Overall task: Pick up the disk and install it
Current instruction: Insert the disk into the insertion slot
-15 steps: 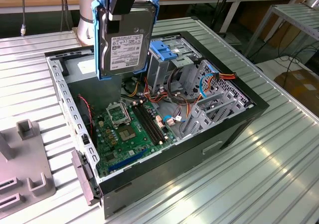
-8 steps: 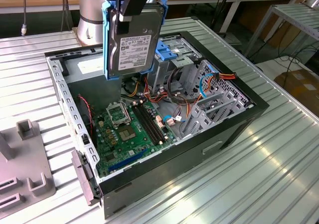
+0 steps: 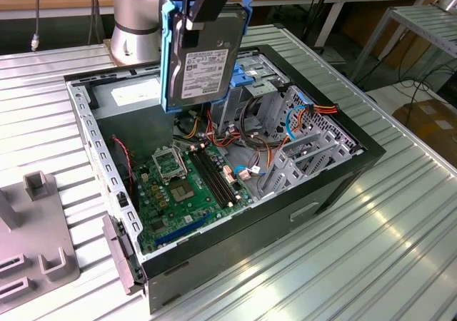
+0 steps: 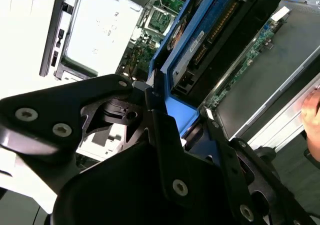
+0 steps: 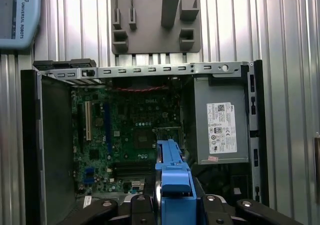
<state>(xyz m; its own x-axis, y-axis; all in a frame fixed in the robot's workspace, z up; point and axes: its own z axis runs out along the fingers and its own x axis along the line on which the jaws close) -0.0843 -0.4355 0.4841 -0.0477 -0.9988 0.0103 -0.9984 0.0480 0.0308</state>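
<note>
— Labels, then: any print to see?
— A white printed sticker covers the broad face of the disk (image 3: 203,60). Another white one sits on the grey power-supply box (image 3: 132,96) inside the computer case (image 3: 285,221), at the end nearest the arm (image 3: 132,14).
— How does the arm stand?
— It stands just beside that end of the case. Its black hand (image 3: 198,11) hangs over the case's open top, fingers closed on the upper edge of the disk.
— So the disk is off the bench?
— Yes, held on edge in the air above the case, with a blue rail down each side. In both wrist views a blue rail sits right at the fingers.
— What's in the case?
— A green motherboard (image 3: 186,185) on its floor, coloured cables (image 3: 323,110), and a metal drive cage (image 3: 303,157) at the end opposite the power supply. A grey slotted holder (image 3: 36,242) lies on the bench (image 3: 400,250) beside the case.
</note>
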